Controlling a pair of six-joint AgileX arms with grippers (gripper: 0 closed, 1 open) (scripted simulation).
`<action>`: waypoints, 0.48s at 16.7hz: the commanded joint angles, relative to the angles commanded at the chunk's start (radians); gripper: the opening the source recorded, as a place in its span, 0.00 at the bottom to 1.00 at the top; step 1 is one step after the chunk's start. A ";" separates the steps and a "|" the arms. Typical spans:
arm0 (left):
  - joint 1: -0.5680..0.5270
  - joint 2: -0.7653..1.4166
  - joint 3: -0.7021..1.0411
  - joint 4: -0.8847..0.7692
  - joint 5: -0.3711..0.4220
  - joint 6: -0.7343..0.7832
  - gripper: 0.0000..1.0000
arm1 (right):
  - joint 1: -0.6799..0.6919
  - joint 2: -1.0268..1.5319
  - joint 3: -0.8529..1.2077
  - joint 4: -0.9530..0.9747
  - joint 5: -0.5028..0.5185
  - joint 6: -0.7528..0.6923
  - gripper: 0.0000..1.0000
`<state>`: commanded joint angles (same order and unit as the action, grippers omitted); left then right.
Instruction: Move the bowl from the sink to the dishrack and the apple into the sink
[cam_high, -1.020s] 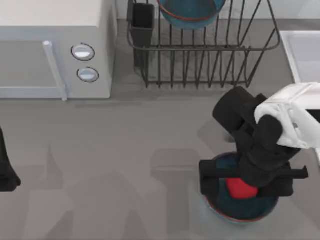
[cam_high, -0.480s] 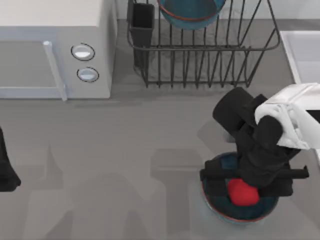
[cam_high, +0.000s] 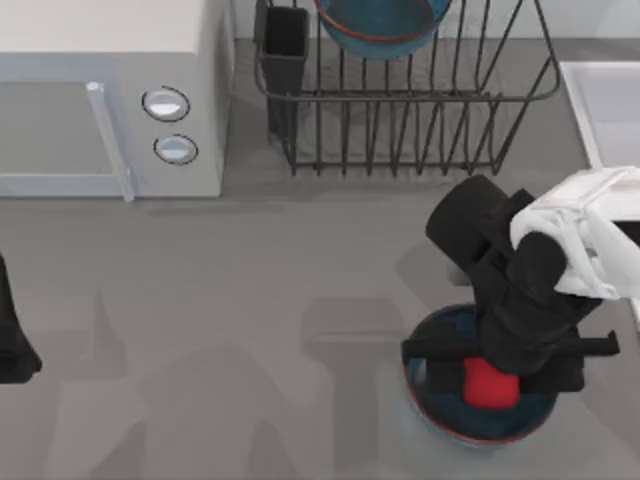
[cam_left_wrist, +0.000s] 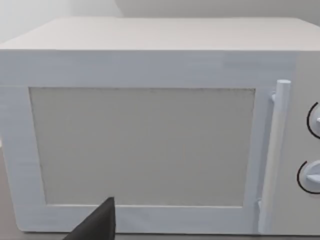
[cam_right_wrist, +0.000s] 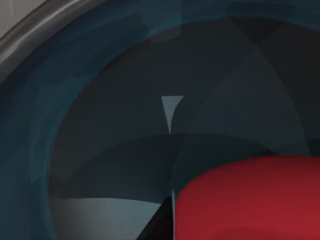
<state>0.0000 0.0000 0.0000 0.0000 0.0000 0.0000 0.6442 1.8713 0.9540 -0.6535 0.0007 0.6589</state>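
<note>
A teal-blue bowl (cam_high: 380, 25) with a reddish rim rests in the black wire dishrack (cam_high: 400, 130) at the back. A second, identical bowl (cam_high: 440, 425) stands on the table near the front right, and the red apple (cam_high: 490, 385) lies inside it. My right gripper (cam_high: 490, 378) reaches down into this bowl, its fingers pressed against both sides of the apple. The right wrist view shows the bowl's dark inside (cam_right_wrist: 100, 125) and the apple (cam_right_wrist: 250, 200) up close. The pale sink (cam_high: 577, 115) is at the right edge. My left gripper (cam_high: 12, 345) is parked at the left edge.
A white microwave (cam_high: 110, 100) with two knobs takes up the back left and faces the left wrist camera (cam_left_wrist: 150, 140). A dark utensil cup (cam_high: 285, 45) sits at the dishrack's left corner. Bare grey tabletop lies between the microwave and the front bowl.
My right gripper has sunk slightly deeper into the front bowl and its fingers have closed in on the apple's sides. The left arm has not moved.
</note>
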 joint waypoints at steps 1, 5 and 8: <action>0.000 0.000 0.000 0.000 0.000 0.000 1.00 | 0.000 0.000 0.000 0.000 0.000 0.000 0.00; 0.000 0.000 0.000 0.000 0.000 0.000 1.00 | 0.000 0.000 0.000 0.000 0.000 0.000 0.00; 0.000 0.000 0.000 0.000 0.000 0.000 1.00 | 0.000 0.000 0.000 0.000 0.000 0.000 0.00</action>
<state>0.0000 0.0000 0.0000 0.0000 0.0000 0.0000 0.6442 1.8713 0.9540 -0.6535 0.0007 0.6589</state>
